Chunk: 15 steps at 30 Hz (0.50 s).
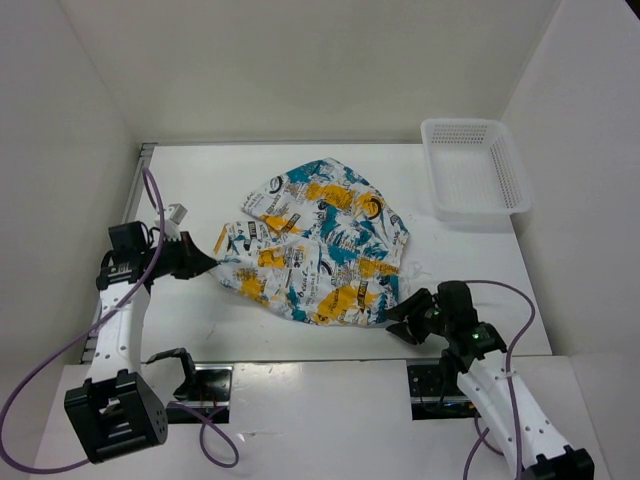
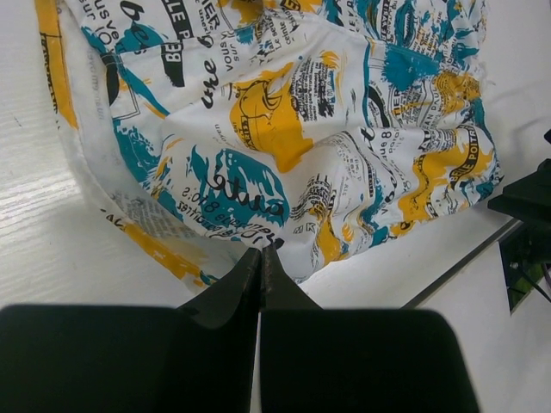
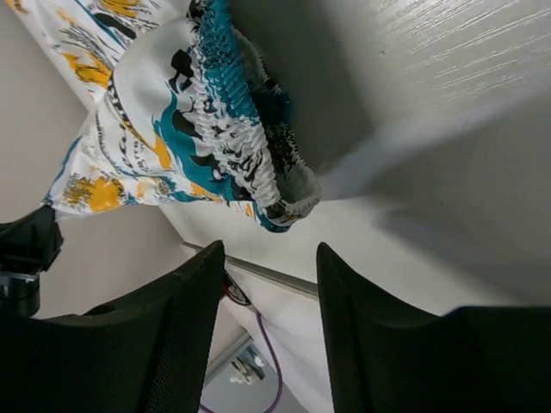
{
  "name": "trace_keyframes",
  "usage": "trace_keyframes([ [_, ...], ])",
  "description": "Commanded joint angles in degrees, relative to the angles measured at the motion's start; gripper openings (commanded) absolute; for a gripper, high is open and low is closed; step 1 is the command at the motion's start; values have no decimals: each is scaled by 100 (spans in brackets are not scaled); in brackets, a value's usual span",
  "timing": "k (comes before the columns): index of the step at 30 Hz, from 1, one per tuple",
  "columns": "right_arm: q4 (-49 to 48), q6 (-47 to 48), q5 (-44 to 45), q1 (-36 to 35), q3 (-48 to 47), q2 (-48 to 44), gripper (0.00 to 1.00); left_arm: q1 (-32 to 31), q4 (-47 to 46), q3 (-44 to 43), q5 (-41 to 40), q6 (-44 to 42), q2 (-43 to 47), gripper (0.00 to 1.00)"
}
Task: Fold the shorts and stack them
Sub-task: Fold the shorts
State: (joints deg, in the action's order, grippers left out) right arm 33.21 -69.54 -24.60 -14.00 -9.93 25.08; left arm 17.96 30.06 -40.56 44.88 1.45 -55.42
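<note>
The shorts [image 1: 320, 240], white with yellow-orange and teal splashes and black lettering, lie crumpled and partly folded in the middle of the table. My left gripper [image 1: 207, 263] is shut on their left edge, and the cloth is drawn to a point there. In the left wrist view the fingertips [image 2: 261, 251] pinch the hem of the shorts [image 2: 293, 138]. My right gripper [image 1: 403, 318] is open and empty just off their near right corner. In the right wrist view the gathered waistband [image 3: 245, 155] lies just beyond the open gripper [image 3: 271, 258].
A white plastic mesh basket [image 1: 473, 170] stands at the back right corner. White walls close in the table on the left, back and right. The table's near edge [image 1: 300, 362] runs just below the shorts, with the arm bases in front of it.
</note>
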Motion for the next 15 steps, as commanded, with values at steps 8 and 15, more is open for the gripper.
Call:
trace_keyframes([
  [8,-666,-763,658,-471,273,-295,48,-240,-1,-471,135,-145,-250,0],
  [15,-720,-543,1238,-692,89,435,51,-293,-1,-585,135,-145,-356,0],
])
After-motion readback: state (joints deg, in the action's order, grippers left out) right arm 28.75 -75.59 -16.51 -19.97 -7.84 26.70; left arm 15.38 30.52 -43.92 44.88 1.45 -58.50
